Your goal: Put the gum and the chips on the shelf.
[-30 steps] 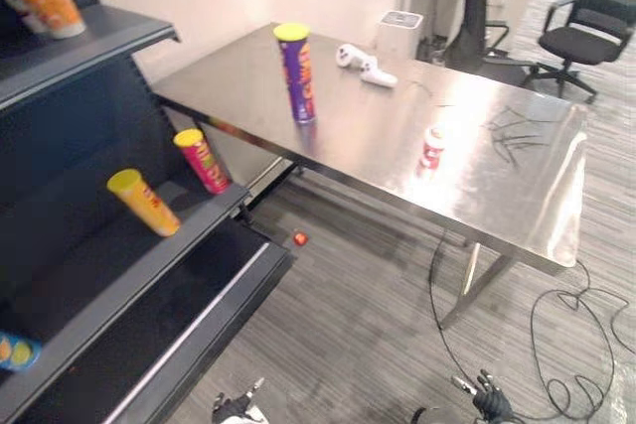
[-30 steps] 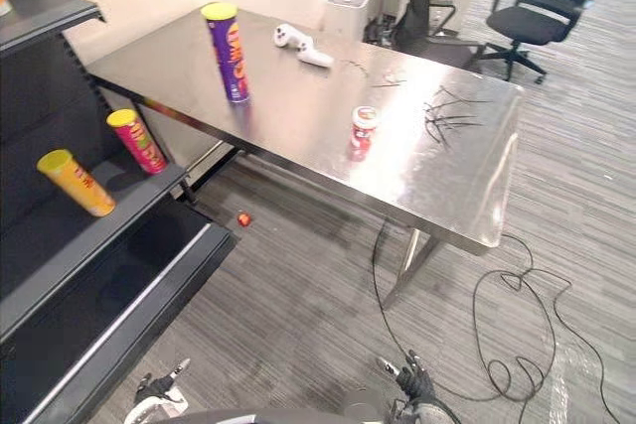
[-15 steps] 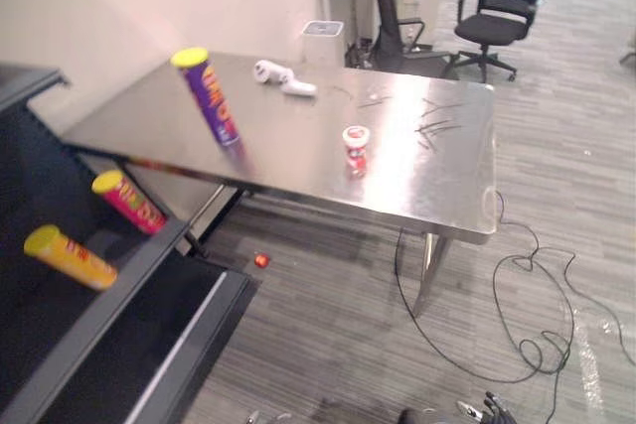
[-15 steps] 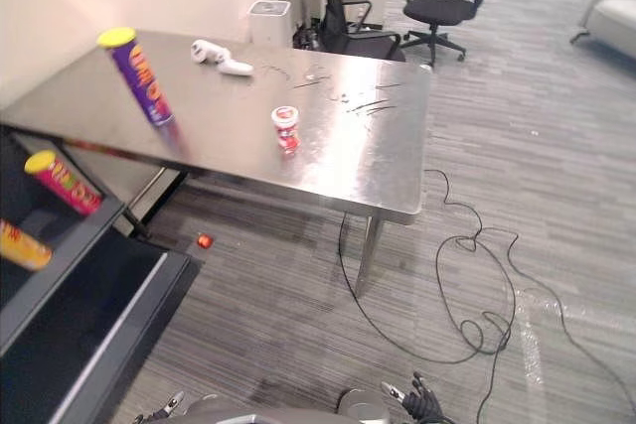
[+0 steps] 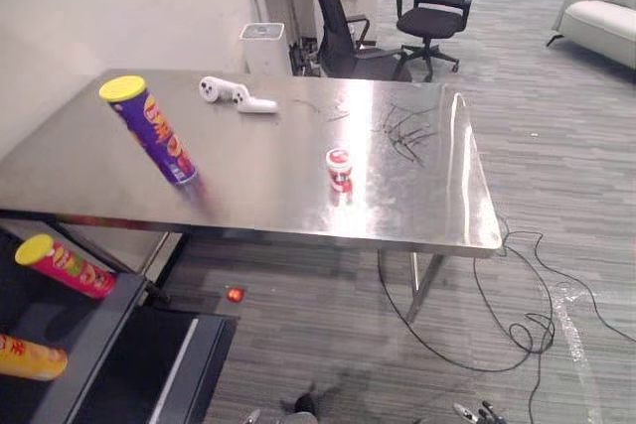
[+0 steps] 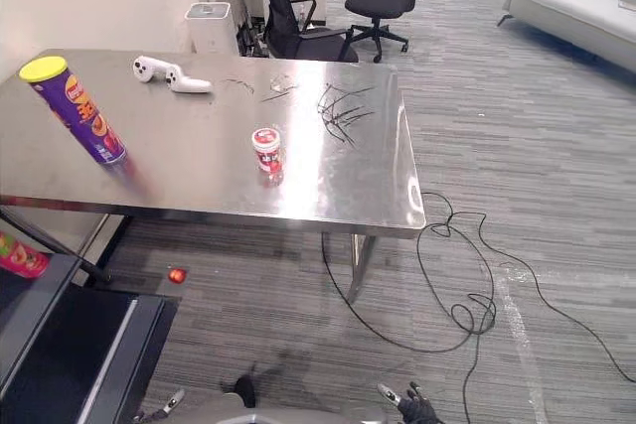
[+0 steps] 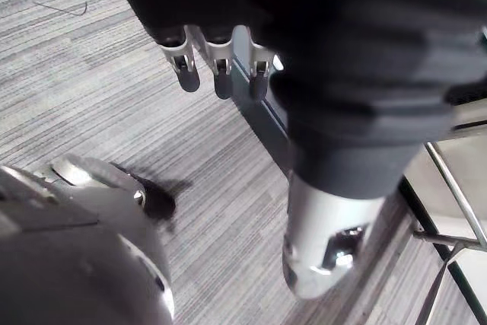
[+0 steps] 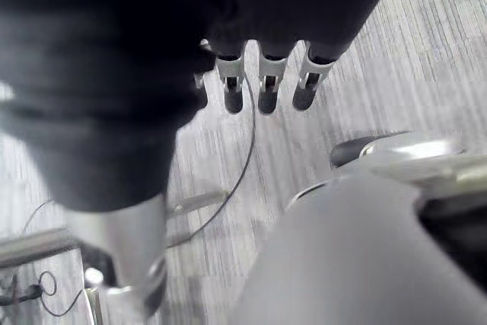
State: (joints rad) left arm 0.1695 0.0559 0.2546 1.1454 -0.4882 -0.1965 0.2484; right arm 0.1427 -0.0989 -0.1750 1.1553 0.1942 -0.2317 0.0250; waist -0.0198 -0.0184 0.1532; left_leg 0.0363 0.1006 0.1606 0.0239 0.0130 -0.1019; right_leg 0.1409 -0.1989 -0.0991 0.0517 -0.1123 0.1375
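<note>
The gum (image 5: 340,168), a small red and white tub, stands near the middle of the worktop (image 5: 437,206). The chips (image 5: 151,130), a tall purple can with a yellow lid, stand well apart from it, nearer the shelf (image 5: 89,330). The shelf has a pink can (image 5: 62,265) and a yellow can (image 5: 28,356) on it. Our left robot hand (image 7: 219,70) and our right robot hand (image 8: 262,89) hang low over the floor (image 7: 91,74), loose and holding nothing. We think the job now is to get close to the worktop. We should stop right in front of it. Then we should wrap a robot hand round the middle of the tall can, so it does not tip.
</note>
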